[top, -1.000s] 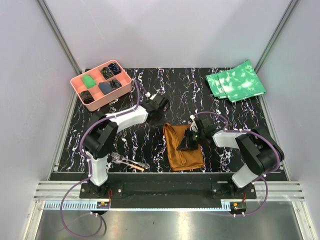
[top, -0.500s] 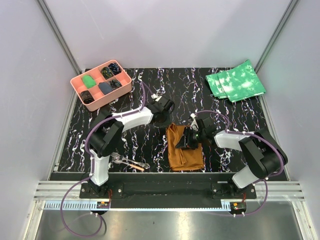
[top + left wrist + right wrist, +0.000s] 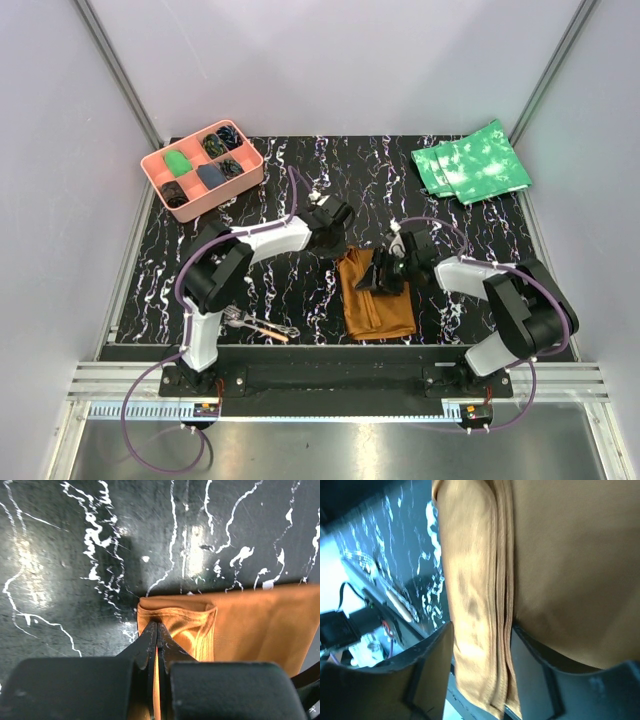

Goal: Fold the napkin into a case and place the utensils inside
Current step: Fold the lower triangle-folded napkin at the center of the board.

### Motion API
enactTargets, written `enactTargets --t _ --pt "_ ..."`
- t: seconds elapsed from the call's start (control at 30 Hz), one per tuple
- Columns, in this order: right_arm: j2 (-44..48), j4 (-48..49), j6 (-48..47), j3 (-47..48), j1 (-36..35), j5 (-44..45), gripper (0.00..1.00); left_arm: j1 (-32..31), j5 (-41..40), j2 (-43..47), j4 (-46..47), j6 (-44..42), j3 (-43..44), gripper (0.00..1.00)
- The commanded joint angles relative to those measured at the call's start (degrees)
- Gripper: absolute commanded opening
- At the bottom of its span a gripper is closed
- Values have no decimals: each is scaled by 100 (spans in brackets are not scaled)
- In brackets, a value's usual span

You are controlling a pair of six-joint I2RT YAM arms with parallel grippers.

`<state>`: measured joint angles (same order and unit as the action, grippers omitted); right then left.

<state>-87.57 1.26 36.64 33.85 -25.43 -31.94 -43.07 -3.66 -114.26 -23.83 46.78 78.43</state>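
Jaws of the left gripper (image 3: 157,628) are pressed together, pinching a puckered far corner of the napkin (image 3: 378,310). Jaws of the right gripper (image 3: 481,635) are spread, with the stacked fold edges lying between them and not seen to be clamped.

On the table (image 3: 300,285) the napkin is laid as a narrow oblong at near centre, between the two arms, long axis running near to far. The utensils (image 3: 257,326) are lying by the left arm's base, well apart from the cloth.

Step judged: folding into the case, late stage, nothing inserted yet. The next move is judged to call for the pinched corner to be drawn or lifted so a pocket mouth is formed with the layers kept aligned. The fork is to be fetched after that.

The whole layout is given only by the top view, where jaw states are hidden. The pinch and a small folded flap are shown by the left wrist view, and the stacked layers at the edge by the right wrist view.
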Motion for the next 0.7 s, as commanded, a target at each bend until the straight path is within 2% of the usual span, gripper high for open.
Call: enactTargets --t 0.0,0.17,0.33,0.67 --pt "-84 -468 -456 701 389 153 59 -61 85 62 212 50 243 0" --pt "-559 -600 -641 1404 601 92 60 -61 111 9 213 68 278 0" --pt "-1077 -723 -904 2089 618 101 66 -61 129 -18 221 59 365 0" --pt "-1746 -873 -1107 2697 618 154 64 -61 138 -9 212 32 348 0"
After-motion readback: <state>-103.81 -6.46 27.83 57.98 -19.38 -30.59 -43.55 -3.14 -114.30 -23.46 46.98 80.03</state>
